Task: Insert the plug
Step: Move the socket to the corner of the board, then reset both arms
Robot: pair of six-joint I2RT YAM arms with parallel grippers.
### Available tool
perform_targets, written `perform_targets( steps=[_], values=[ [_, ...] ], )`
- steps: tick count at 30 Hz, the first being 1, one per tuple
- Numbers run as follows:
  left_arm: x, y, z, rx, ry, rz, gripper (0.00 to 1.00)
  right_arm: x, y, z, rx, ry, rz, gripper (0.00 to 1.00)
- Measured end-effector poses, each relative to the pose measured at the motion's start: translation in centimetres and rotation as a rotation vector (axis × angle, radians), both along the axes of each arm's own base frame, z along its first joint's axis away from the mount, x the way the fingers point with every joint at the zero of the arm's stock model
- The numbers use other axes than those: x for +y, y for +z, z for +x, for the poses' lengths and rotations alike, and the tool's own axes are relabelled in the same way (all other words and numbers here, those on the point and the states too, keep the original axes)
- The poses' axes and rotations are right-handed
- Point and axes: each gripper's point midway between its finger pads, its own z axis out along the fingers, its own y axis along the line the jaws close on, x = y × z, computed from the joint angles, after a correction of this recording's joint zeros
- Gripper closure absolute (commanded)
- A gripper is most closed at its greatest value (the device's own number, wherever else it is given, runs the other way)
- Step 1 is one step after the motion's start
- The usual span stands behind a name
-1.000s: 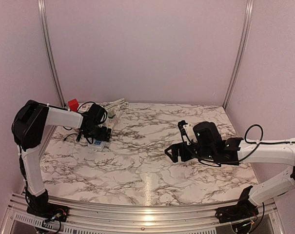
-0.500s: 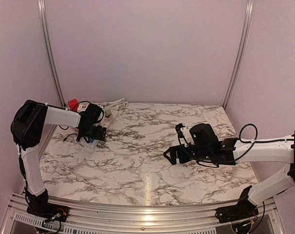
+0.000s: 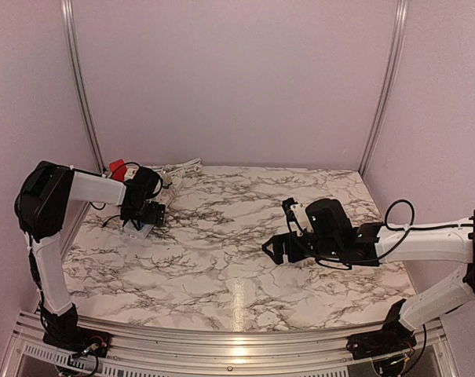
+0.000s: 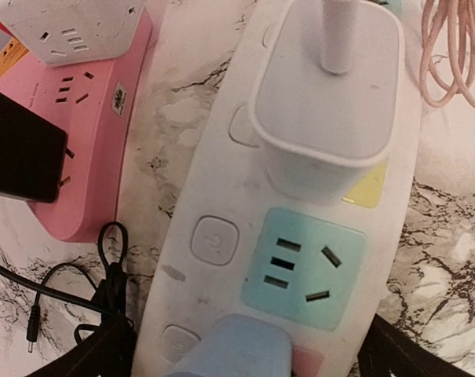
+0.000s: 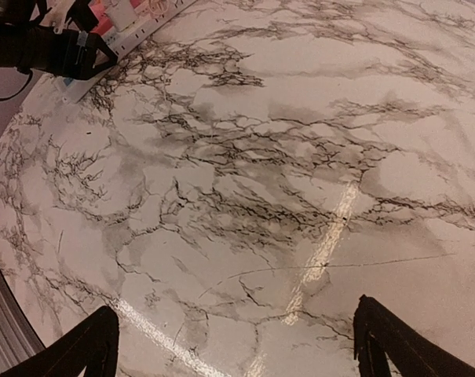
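If you check the left wrist view, your left end effector (image 3: 145, 215) is hanging right over the white power strip (image 4: 213, 181) at the far left of the desk (image 3: 221, 267). Its fingers (image 4: 104, 353) sit way out at the bottom corners of that view, spread wide and not gripping anything. The light blue plug (image 4: 233, 345) is down between them on the strip, in the spot next to the empty teal socket (image 4: 304, 267), with a gap to the finger on each side. It's cut off by the bottom edge, so you can't tell how deep it's seated.

On the other side of the teal socket there's a chunky white plug (image 4: 331, 102) pushed into the strip, its lead running out of the top of the view. A pink power strip (image 4: 88, 133) lies just beside the white one, carrying a black adapter (image 4: 21, 149) and a white cube adapter (image 4: 72, 27). A coil of pink cable (image 4: 457, 55) sits on the opposite side, and a thin black cable (image 4: 64, 283) loops on the marble.

Your right end effector (image 3: 278, 247) is well apart from all that, over bare marble mid-right, wide open and holding nothing.
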Motion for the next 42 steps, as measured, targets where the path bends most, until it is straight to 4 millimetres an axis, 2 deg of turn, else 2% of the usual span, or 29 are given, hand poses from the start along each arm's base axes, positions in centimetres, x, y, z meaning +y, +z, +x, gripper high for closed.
perform_targets(
  steps=[20,24,27,32,35,38,42],
  values=[
    [1.0,0.5,-1.8,-0.02,0.037,-0.022,0.01,0.1,-0.5,-0.1,0.008,-0.007,0.023,0.01],
    [0.9,2.2,-1.3,-0.069,0.039,-0.053,0.01,0.1,-0.7,-0.1,0.01,-0.007,0.022,0.02],
    [0.1,3.4,-0.6,-0.111,0.018,-0.106,0.01,0.1,-0.7,-0.1,0.01,-0.005,0.025,0.01],
    [-1.0,3.8,-0.3,-0.125,-0.011,-0.165,0.01,0.1,-0.8,-0.2,0.013,-0.003,0.029,0.02],
    [-1.0,4.6,-0.7,-0.145,-0.014,-0.188,0.01,0.1,-0.9,-0.3,0.015,-0.004,0.026,0.01],
    [-0.8,6.6,-1.4,-0.19,-0.008,-0.216,0.01,0.0,-1.1,-0.3,0.017,-0.004,0.023,0.02],
    [-1.2,10.8,-1.5,-0.283,-0.004,-0.299,0.01,0.0,-1.1,-0.3,0.013,0.002,0.017,0.01]
  ],
)
